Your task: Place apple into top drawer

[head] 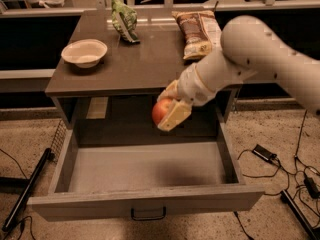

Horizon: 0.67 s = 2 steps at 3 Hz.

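The apple [160, 110] was clamped in the gripper [168, 115] below the tabletop [150, 69] front edge, over the open top drawer [90, 203].

Thick white arm [260, 59], rounded joint, cream jaws above top drawer [145, 201]

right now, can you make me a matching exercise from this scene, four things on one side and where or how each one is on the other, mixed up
Things:
1. apple
2. bowl
3. top drawer
4. chip bag

Place or state:
a. on the tabletop, back right in the picture
b. pulled open
c. held in the gripper, over the drawer
d. on the tabletop, left in the picture

Pairs: 1-c, 2-d, 3-b, 4-a
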Each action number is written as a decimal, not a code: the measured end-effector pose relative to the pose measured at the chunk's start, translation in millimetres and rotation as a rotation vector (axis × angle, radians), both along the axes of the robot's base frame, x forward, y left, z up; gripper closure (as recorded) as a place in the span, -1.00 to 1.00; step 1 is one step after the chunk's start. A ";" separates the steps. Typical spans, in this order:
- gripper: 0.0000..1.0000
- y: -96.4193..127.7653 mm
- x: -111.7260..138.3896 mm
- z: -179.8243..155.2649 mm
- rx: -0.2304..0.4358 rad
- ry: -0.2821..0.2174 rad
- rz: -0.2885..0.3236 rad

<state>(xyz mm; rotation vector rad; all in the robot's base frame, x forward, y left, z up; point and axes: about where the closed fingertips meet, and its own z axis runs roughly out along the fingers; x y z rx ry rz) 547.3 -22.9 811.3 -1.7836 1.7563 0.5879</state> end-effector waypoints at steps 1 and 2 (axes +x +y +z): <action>1.00 22.6 -14.0 -74.6 -0.009 0.043 -0.043; 1.00 30.7 -25.2 -142.8 -0.031 0.042 -0.071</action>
